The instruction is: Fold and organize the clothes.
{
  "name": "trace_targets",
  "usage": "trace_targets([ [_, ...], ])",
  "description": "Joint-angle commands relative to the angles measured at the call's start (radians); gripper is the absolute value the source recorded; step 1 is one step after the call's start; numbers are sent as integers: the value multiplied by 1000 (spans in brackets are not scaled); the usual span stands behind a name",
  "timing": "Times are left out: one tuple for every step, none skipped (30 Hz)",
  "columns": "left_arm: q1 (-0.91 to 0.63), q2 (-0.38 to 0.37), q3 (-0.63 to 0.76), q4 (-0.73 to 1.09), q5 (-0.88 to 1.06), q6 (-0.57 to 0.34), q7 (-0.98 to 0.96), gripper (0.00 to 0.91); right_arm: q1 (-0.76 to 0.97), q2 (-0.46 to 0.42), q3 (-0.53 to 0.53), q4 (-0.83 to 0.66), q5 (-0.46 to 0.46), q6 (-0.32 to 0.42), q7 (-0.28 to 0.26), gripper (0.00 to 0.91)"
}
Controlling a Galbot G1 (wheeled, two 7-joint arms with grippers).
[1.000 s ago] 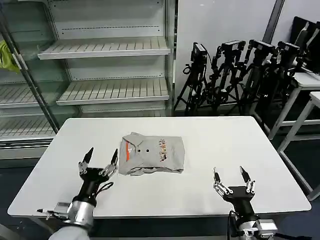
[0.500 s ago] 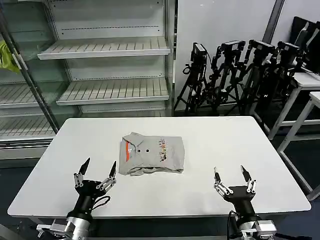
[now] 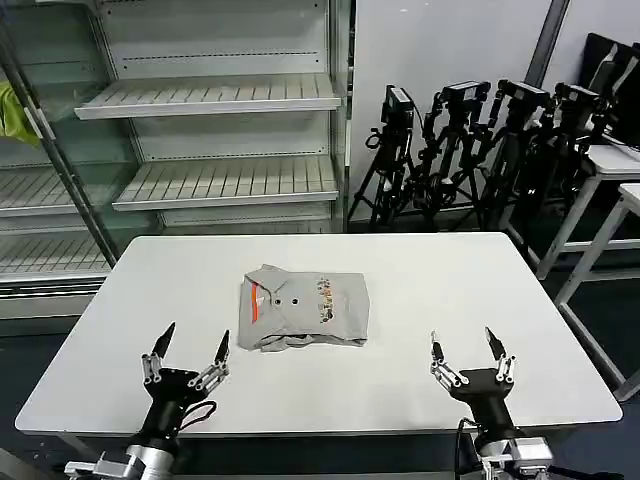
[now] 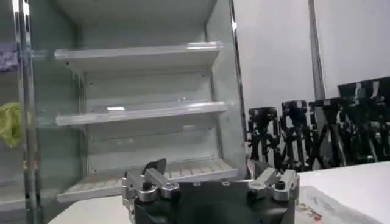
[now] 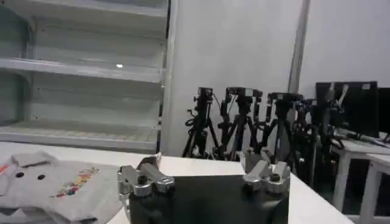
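The light grey T-shirt (image 3: 303, 309) lies folded into a compact rectangle in the middle of the white table (image 3: 450, 290), with a small multicoloured print and a red-orange mark on top. It also appears in the right wrist view as the T-shirt (image 5: 58, 185), and its edge (image 4: 317, 207) enters the left wrist view. My left gripper (image 3: 190, 350) stands open near the table's front edge, front-left of the shirt and apart from it. My right gripper (image 3: 465, 345) stands open at the front right, holding nothing.
Empty white shelving (image 3: 210, 130) stands behind the table, with a yellow-green cloth (image 3: 15, 112) at its far left. A cluster of black tripods (image 3: 470, 150) stands at the back right, and other white tables (image 3: 615, 190) are at the right.
My left gripper has drawn back from the shirt's left edge toward the table's front edge. The right gripper and the shirt have stayed where they were.
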Motion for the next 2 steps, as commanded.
trace_targets([
  [16, -5, -5, -8, 10, -2, 5, 907, 5, -1, -1, -4, -9, 6, 1, 907],
  [17, -5, -4, -9, 10, 0, 4, 907, 5, -2, -1, -4, -10, 6, 0, 907],
])
